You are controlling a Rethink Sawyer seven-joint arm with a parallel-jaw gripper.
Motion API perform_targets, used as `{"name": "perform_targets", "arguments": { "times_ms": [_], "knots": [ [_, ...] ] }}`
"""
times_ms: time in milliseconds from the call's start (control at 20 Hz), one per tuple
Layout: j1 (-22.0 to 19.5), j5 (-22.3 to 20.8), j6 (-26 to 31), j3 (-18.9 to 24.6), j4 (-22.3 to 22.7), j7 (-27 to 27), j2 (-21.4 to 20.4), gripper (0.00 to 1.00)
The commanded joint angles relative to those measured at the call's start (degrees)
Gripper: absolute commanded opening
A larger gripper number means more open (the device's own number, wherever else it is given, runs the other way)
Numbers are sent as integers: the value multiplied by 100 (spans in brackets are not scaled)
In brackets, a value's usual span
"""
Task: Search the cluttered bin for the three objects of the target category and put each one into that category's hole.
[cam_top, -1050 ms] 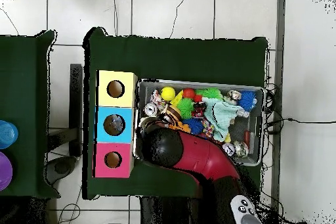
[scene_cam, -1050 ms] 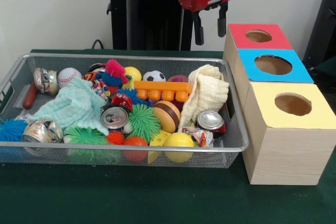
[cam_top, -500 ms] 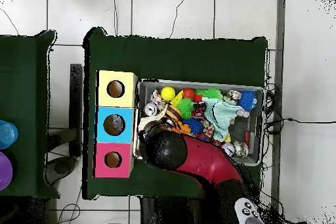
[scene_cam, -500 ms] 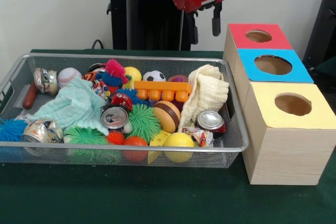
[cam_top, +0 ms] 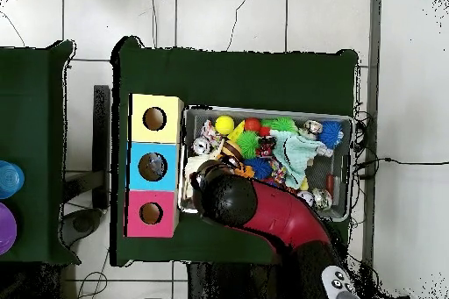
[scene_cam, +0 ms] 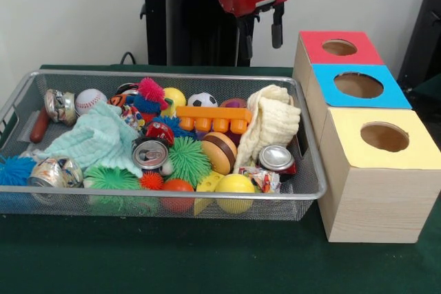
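Note:
The silver wire-mesh bin [scene_cam: 303, 191] is full of toys, cloths and cans; it also shows in the overhead view [cam_top: 263, 111]. One crinkly clear packet with multicoloured contents [scene_cam: 260, 178] lies at the bin's near right corner, beside a crushed can [scene_cam: 277, 158]; it shows in the overhead view too [cam_top: 209, 129]. I cannot pick out other packets in the clutter. My gripper [scene_cam: 262, 36] hangs open and empty well above the bin's far right side. In the overhead view the gripper's black wrist shows at the end of the red arm [cam_top: 281, 217].
Three wooden boxes with round holes stand right of the bin: red top [scene_cam: 358, 56], blue top [scene_cam: 386, 94], yellow top [scene_cam: 413, 153]. A cream cloth [scene_cam: 272, 125], a mint cloth [scene_cam: 96, 139], balls and more cans [scene_cam: 150, 153] fill the bin.

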Motion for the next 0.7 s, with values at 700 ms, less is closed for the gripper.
{"name": "perform_targets", "arguments": {
  "times_ms": [700],
  "knots": [
    [-269, -220, -300, 651, 416, 875, -66, 100]
  ]
}}
